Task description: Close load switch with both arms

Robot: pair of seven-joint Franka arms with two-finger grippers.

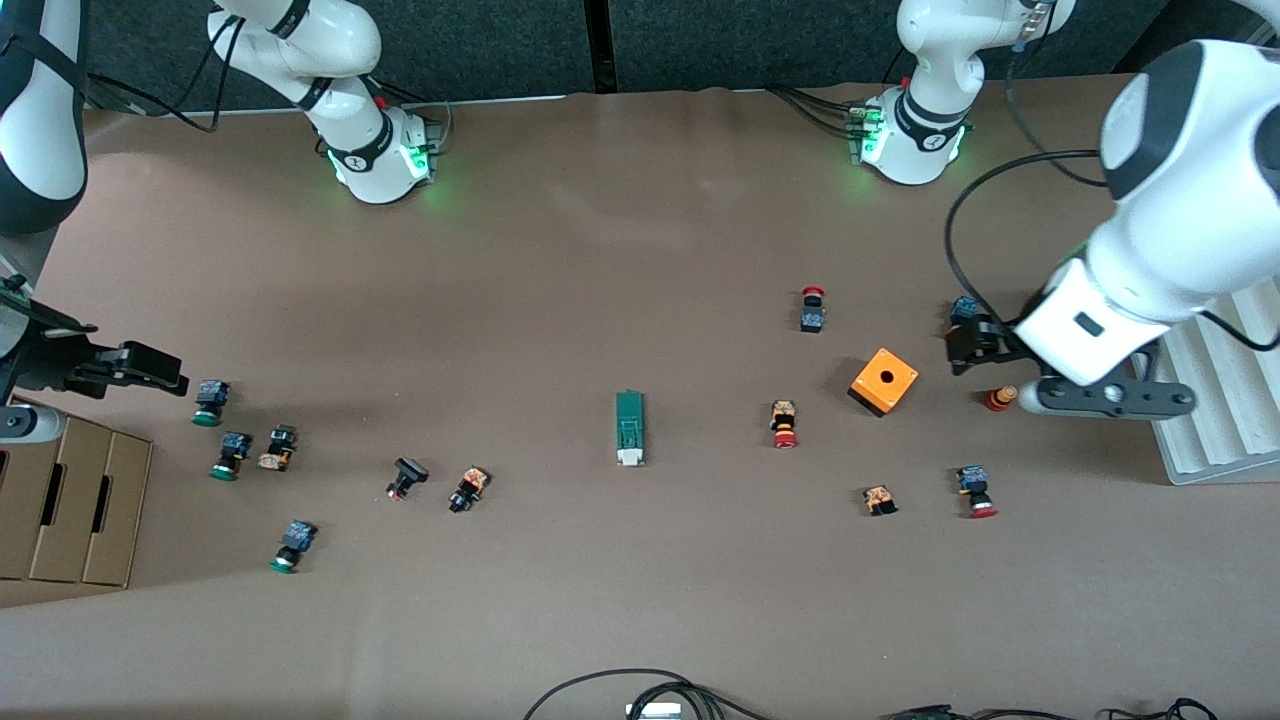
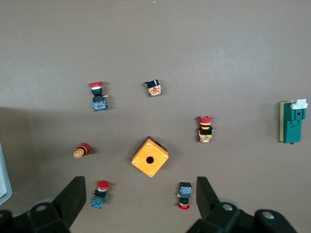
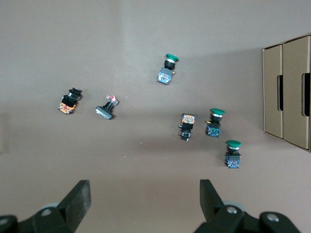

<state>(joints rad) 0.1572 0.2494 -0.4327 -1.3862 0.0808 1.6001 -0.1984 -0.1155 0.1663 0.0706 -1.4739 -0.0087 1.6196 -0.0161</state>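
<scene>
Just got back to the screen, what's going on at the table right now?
Nothing is being handled yet. The load switch lies untouched mid-table among scattered push buttons. The left gripper hangs open near the orange box at its end of the table; the right gripper hangs open by the green-capped buttons and the cardboard box.

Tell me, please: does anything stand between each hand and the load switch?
Both open hands are raised. Between the left hand and the load switch lie the orange box and a red button; on the right hand's side, scattered small buttons.
</scene>
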